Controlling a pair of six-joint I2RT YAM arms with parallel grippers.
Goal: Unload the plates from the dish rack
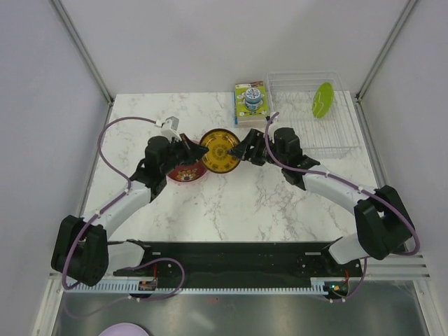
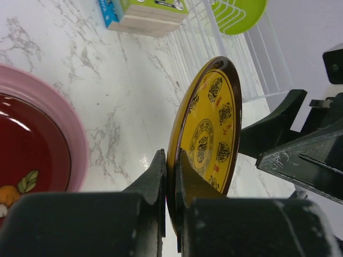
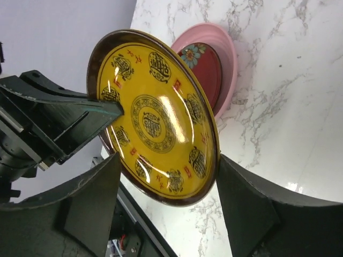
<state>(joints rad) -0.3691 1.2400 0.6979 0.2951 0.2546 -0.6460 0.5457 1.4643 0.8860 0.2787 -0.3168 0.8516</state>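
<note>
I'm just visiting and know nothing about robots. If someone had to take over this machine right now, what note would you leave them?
Left gripper: shut on the rim of the yellow plate, holding it on edge over the table.
Right gripper: open, one finger on each side of that same plate, not clamping it.
Done: the pink plate lies on the table by the left arm, with the red plate sitting inside it.
Left to do: set the yellow plate down, then fetch the lime green plate, which stands upright in the dish rack at the far right.
</note>
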